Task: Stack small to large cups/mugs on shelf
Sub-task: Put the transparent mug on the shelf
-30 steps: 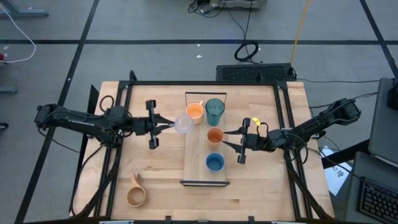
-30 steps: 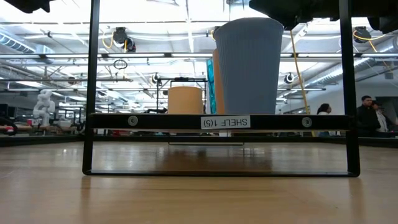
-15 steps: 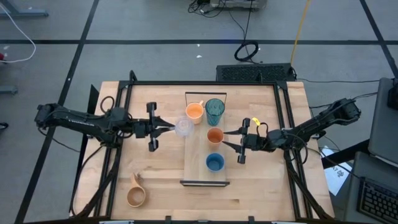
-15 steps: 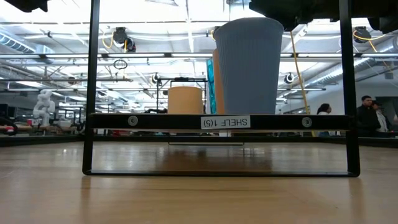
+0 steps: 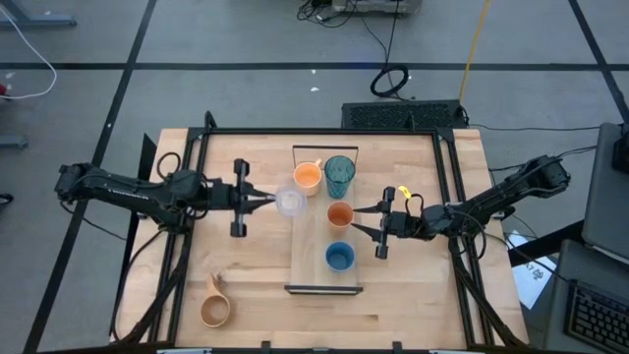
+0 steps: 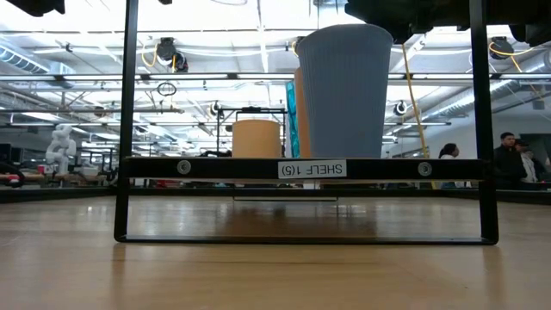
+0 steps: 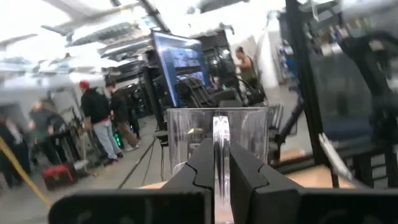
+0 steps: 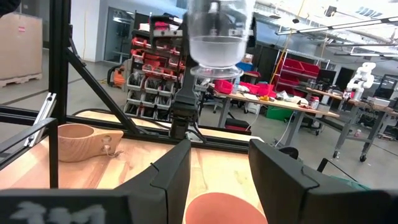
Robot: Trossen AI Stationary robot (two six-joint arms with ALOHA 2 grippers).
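The shelf [image 5: 316,277] lies down the table's middle. On it stand an orange handled mug [image 5: 308,176], a teal tumbler [image 5: 340,175], a small orange cup [image 5: 339,214] and a blue cup [image 5: 339,258]. My left gripper [image 5: 263,201] is shut on the clear cup [image 5: 290,202], which hangs in the air at the shelf's left edge. My right gripper [image 5: 354,218] is level at the small orange cup's right side, fingers apart. The orange cup's rim [image 8: 227,210] shows low between them. A tan wooden mug [image 5: 215,308] rests on the table, near left. My left gripper pinches a thin upright clear strip [image 7: 221,143] on the clear cup's left side between its two fingers. Whether that strip is the wall or a handle I cannot tell. The fingers come level from the table's left. The cup is upright and lifted clear. My right gripper's fingertips [image 5: 353,209] reach the small orange cup's right edge from the table's right. Whether they touch it I cannot tell. The cup stands on the shelf.
A black frame [image 5: 324,133] runs round the table's far and side edges. Bare tabletop lies on both sides of the shelf. In the low view the blue cup [image 6: 343,90] stands above the shelf's black end frame [image 6: 310,169]. People stand in the room beyond.
My left gripper has rolled a little about its own pointing line, staying in place, and the clear cup has turned with it. My right gripper and the cups on the shelf have kept still.
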